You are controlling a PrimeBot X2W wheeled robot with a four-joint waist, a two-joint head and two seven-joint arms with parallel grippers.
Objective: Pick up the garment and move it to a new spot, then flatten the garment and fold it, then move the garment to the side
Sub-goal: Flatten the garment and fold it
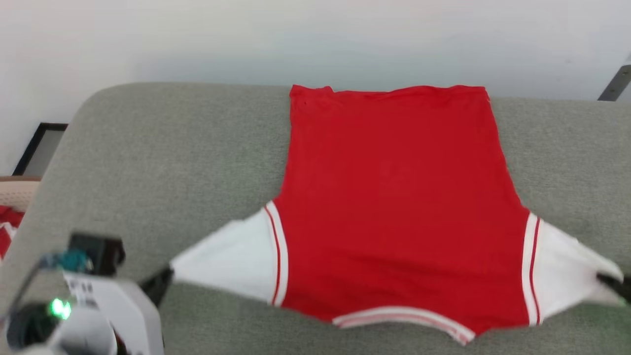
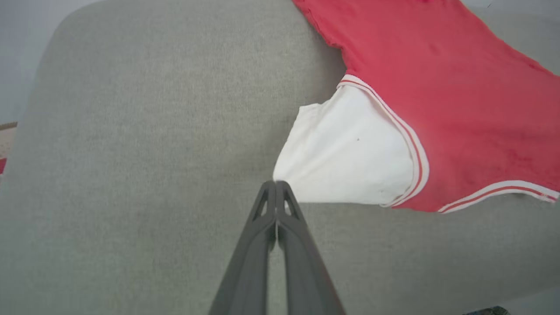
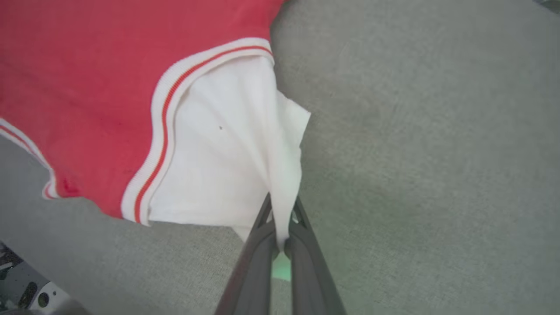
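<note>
Garment (image 1: 394, 197) spread flat on grey cushion (image 1: 172, 162), hem at cushion's far edge – plain red face up, white sleeves stretched outward, red-and-white striped trim at armholes and neckline. Sleeve tips pinched: left gripper (image 2: 275, 186) clenched on one corner, right gripper (image 3: 280, 210) on other, bunched.

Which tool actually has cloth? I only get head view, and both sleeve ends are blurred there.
Observer: Right tool is shut on the garment, with the white right sleeve bunched in it.
Operator: Left?
Observer: Left tool is shut too, nipping just the corner of the left sleeve, by the look of it.
Operator: Sleeves flat?
Observer: Left one is pulled taut, held up off the couch; right one has creases running into the tool.
</note>
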